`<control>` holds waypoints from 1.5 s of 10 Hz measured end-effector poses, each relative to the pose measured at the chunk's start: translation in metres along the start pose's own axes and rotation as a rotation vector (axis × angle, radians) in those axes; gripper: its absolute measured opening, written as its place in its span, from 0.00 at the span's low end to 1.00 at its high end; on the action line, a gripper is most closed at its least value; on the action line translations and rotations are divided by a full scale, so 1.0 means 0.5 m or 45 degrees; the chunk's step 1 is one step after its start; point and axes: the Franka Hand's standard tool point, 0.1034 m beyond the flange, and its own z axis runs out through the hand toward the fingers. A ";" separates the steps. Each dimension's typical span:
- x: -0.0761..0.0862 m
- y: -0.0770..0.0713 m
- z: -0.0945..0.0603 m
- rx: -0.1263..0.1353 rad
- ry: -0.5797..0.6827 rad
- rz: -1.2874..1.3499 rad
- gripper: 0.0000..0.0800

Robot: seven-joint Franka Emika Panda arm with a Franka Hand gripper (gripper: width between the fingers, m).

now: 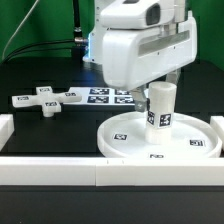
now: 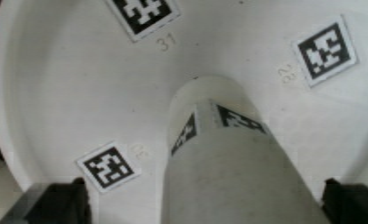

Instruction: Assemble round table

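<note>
The round disc [image 1: 203, 131] lies flat at the exterior view's right, tags on its face. The short thick leg [image 1: 160, 107] stands upright on the disc's centre. My gripper [image 1: 160, 91] is right above the leg, its fingers down either side of the leg's top. In the wrist view the leg [image 2: 234, 165] rises from the disc [image 2: 56, 80] between the two dark fingers [image 2: 56, 204]. My gripper [image 2: 202, 206] is open, with a gap showing beside one finger. The cross-shaped piece [image 1: 45, 100] lies flat at the exterior view's left, apart from the gripper.
The marker board [image 1: 108, 96] lies flat behind the disc. A long white border bar [image 1: 60, 170] runs along the front, and another bar end [image 1: 5, 125] sits at the exterior view's left. The arm's white body hangs over the disc.
</note>
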 end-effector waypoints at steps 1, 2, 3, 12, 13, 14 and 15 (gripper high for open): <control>0.004 -0.003 0.000 -0.001 -0.002 -0.037 0.81; 0.007 -0.004 0.000 -0.014 -0.011 -0.175 0.81; 0.011 -0.005 0.000 -0.027 -0.012 -0.268 0.81; 0.012 -0.009 0.002 -0.055 -0.094 -0.904 0.81; 0.009 -0.008 0.003 -0.053 -0.097 -0.902 0.81; 0.008 -0.007 0.003 -0.053 -0.098 -0.899 0.65; 0.006 -0.009 0.004 -0.050 -0.099 -0.898 0.51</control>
